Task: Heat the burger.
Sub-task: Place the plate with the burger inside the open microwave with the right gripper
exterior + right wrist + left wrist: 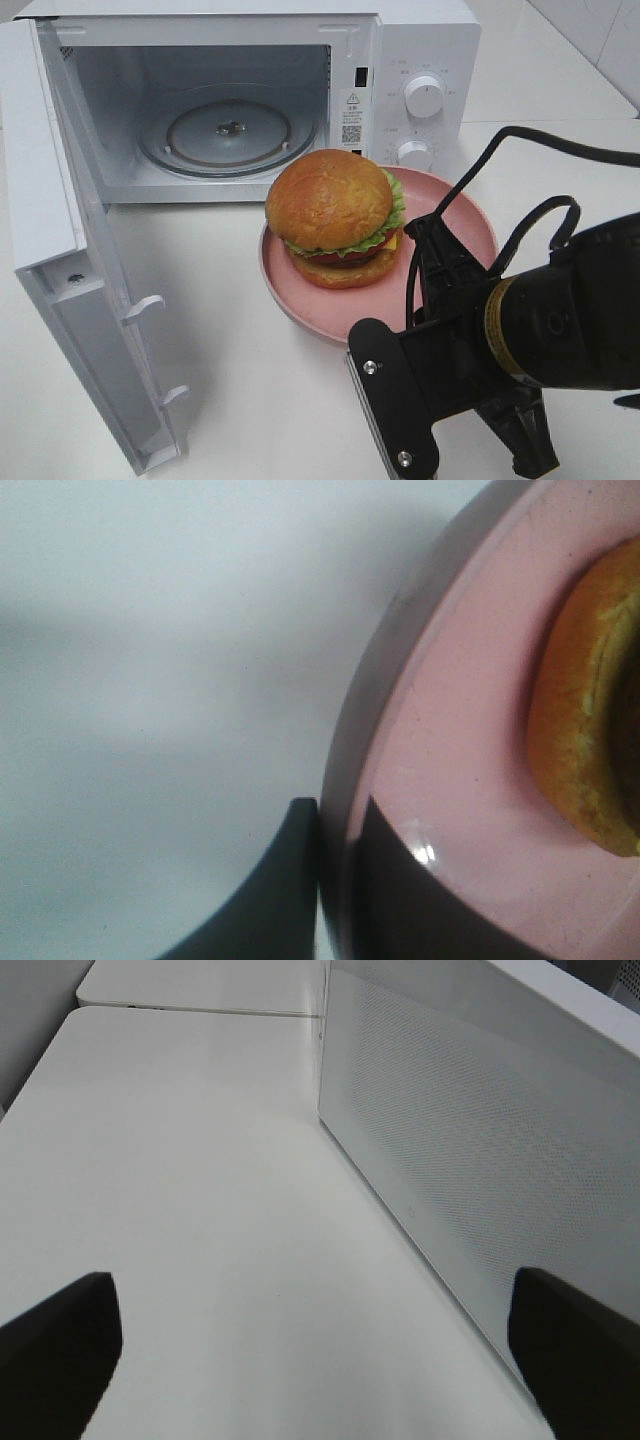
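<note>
Microwave (440,60) at back, door (60,250) wide open, ready for loading. Pink dish (455,215) held above table (250,380) just in front, burger (335,215) upright on it. Your right gripper (340,815) closed tight on dish rim, likely to carry dish in. Your left gripper (312,1290) spread wide, empty, beside door. Sticker (351,118) on microwave front: warning triangle, QR code; text too small to read.

A white microwave (425,40) fills the upper frame, its door (90,330) swung open at left, glass turntable (200,140) inside, an upper knob (424,96) and a lower knob (414,153) at right. A pink dish (320,305) is held at centre above the white worktop (230,390).
</note>
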Motion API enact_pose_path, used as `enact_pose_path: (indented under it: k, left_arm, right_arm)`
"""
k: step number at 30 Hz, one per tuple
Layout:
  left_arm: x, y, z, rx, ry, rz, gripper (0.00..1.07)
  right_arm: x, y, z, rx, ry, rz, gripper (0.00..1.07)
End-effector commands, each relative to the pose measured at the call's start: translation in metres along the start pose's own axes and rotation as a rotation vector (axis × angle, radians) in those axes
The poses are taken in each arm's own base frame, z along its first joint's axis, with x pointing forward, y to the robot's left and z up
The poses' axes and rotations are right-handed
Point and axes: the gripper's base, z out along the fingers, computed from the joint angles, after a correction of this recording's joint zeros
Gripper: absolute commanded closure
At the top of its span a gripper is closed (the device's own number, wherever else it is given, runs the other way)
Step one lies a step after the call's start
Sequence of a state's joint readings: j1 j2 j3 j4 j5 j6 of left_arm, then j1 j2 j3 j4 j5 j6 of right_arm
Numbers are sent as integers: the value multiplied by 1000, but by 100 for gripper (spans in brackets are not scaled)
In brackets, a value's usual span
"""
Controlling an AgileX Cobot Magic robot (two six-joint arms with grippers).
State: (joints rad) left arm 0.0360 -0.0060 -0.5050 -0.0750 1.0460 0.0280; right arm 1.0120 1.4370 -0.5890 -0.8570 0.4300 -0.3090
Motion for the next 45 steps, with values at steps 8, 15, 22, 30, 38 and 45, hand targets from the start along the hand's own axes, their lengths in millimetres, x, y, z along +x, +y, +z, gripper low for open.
enact_pose_path:
  k: [8,15,22,30,38,45]
  left_arm:
    - [1,0,-2,8,-28,-6,9]
    - [1,0,-2,8,-28,-6,9]
    - [1,0,-2,8,-28,-6,9]
    - [1,0,-2,8,-28,-6,9]
    - [1,0,-2,8,-28,-6,9]
    - [1,0,-2,8,-28,-6,9]
  right_arm:
    - [10,-5,5,-44,-122,-141,107]
    - [17,-9,8,-41,-176,-165,107]
    - [21,-27,5,-5,-209,-150,107]
    - [12,-42,6,11,-266,-141,107]
    - [7,-59,15,34,-246,-134,107]
    - [-2,-80,28,38,-245,-82,107]
